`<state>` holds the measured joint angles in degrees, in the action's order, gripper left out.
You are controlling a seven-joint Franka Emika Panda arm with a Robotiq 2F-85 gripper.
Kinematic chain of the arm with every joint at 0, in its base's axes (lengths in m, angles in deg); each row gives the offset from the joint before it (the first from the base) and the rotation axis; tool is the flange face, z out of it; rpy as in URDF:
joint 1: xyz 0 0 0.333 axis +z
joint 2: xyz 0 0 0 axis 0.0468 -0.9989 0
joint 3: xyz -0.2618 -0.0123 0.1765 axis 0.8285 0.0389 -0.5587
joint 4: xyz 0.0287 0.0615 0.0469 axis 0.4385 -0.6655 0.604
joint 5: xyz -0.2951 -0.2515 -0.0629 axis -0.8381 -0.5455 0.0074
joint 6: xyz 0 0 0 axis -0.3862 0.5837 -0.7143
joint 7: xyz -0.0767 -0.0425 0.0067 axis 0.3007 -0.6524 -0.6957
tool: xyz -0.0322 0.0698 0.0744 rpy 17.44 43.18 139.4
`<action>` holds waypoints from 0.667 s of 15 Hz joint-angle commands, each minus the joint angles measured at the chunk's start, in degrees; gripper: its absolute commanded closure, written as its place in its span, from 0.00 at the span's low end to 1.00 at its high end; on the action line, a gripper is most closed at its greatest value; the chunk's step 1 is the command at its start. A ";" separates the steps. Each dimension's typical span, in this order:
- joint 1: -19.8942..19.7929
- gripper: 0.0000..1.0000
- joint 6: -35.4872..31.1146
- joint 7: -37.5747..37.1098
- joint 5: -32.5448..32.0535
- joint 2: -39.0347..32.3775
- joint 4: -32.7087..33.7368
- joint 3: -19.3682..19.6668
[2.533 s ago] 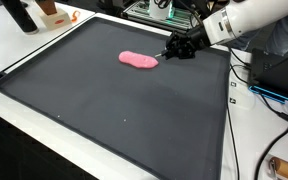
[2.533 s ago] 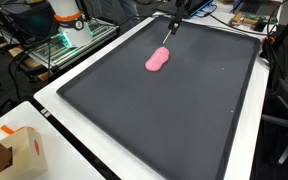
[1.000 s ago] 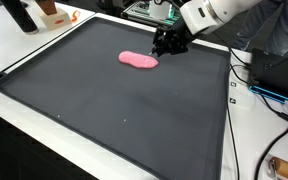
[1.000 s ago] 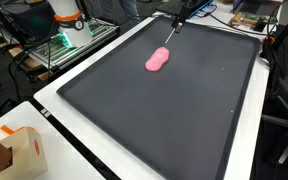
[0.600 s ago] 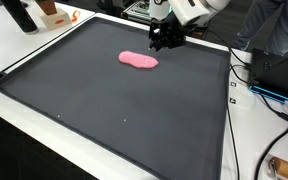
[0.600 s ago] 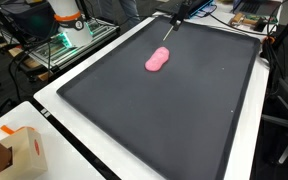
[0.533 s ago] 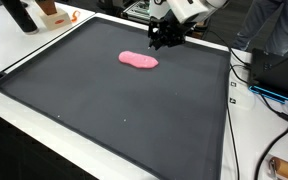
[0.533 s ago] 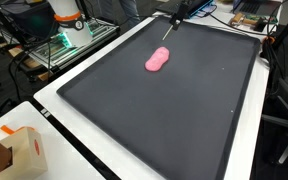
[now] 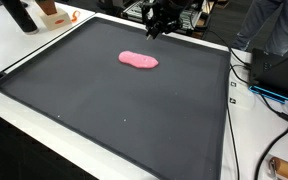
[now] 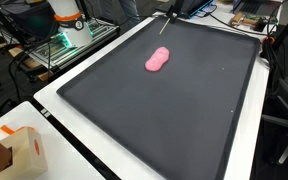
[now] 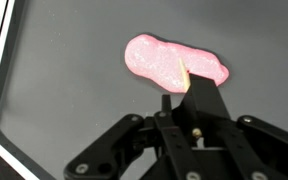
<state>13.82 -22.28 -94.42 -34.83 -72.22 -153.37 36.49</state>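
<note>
A flat pink blob (image 9: 138,60) lies on the big dark mat (image 9: 114,110) near its far edge; it shows in both exterior views (image 10: 157,61) and in the wrist view (image 11: 174,62). My gripper (image 9: 156,30) hangs above the mat's far edge, up and behind the blob, not touching it. In the wrist view the fingers (image 11: 196,92) are partly open around a held thing and a thin pale tip pokes out between them over the blob. In an exterior view a thin stick (image 10: 162,27) hangs down from the gripper at the top edge.
The mat (image 10: 164,110) sits on a white table (image 9: 24,45). A cardboard box (image 10: 19,150) stands at one corner. A dark bottle and an orange item (image 9: 39,14) stand past one side. Cables and equipment (image 9: 269,85) lie along another side.
The gripper has lifted and drawn back from beside the pink blob toward the mat's far edge. The blob has stayed in place.
</note>
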 commanded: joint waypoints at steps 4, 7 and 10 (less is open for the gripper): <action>-3.34 0.94 -6.78 7.20 5.76 8.98 -8.05 0.10; -4.41 0.94 -9.56 9.98 7.60 11.72 -10.46 0.20; -5.17 0.94 -13.71 12.25 8.31 14.20 -13.11 0.28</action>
<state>9.61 -31.54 -85.15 -28.70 -62.15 -161.60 36.63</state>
